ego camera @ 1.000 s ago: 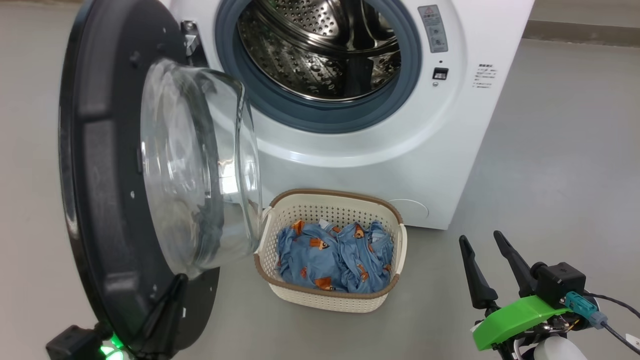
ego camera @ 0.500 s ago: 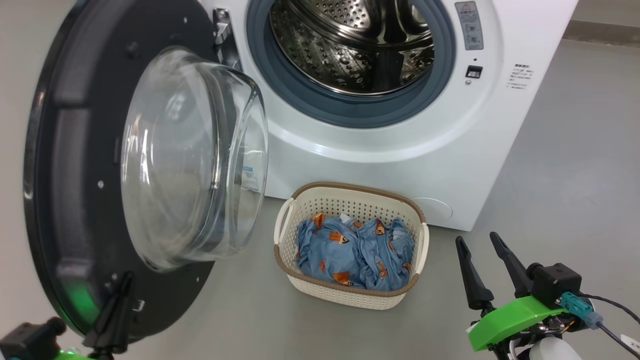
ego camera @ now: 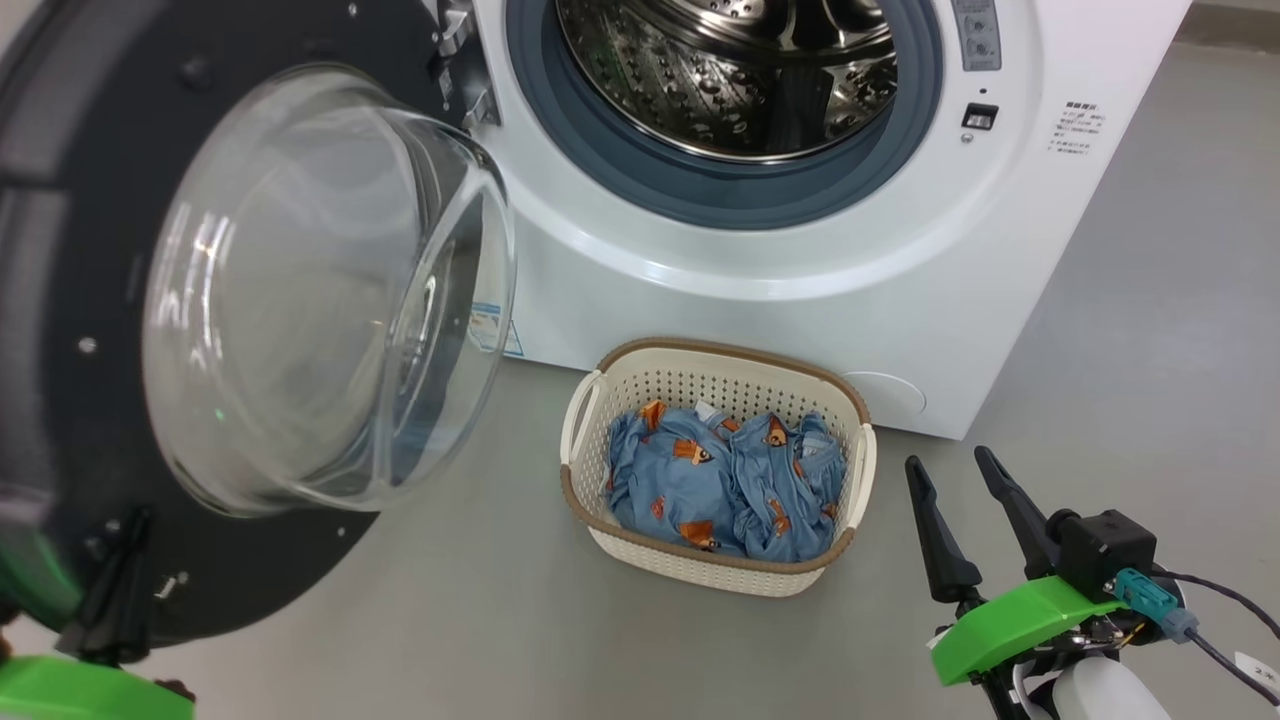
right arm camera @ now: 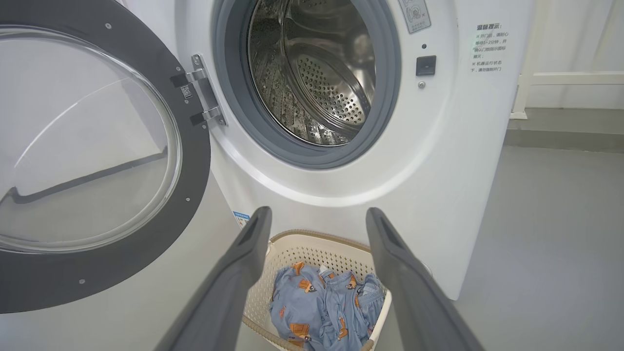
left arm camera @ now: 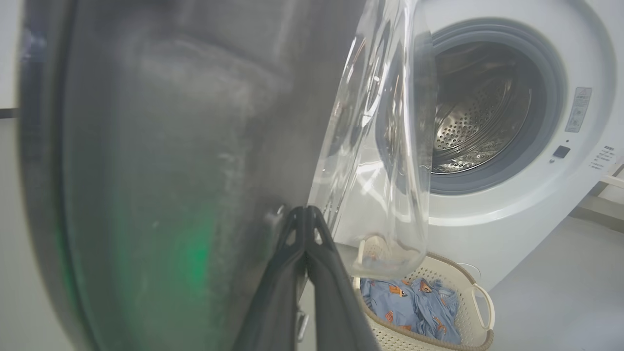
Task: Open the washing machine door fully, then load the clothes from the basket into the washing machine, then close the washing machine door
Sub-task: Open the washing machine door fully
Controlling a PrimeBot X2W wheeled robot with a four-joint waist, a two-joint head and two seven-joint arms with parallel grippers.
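Status check, 3 stages.

Stage 1, opening: treat as nearly done. Locate the washing machine door (ego camera: 300, 300) swung wide on its hinge at the left of the washing machine (ego camera: 800, 300), with the mouth of the steel drum (ego camera: 740, 90) fully exposed. Cannot tell from these views whether any swing is left.

Left gripper (left arm camera: 304, 217): clenched, fingers pressed together with nothing between them. Tips set at the lower inner face of the door's black rim, apparently in contact and pushing outward.

Right gripper (ego camera: 947, 462): released, fingers spread wide and empty. Hovering low to the right of the basket (ego camera: 715, 350), apart from it, pointing toward the machine.

Stage 2, loading: not started. Find the clothes (ego camera: 725, 480) bundled inside the basket, with none in the drum. Find the basket on the grey floor (ego camera: 1150, 300), just in front of the machine, below the drum mouth and near the open door.

Stage 3, closing: not started.

Next, by judgement: finish the door swing and clear the left gripper. Then lower the right gripper into the basket for 1 pinch of fabric. Keep clear of the bulging glass near the basket's left side.
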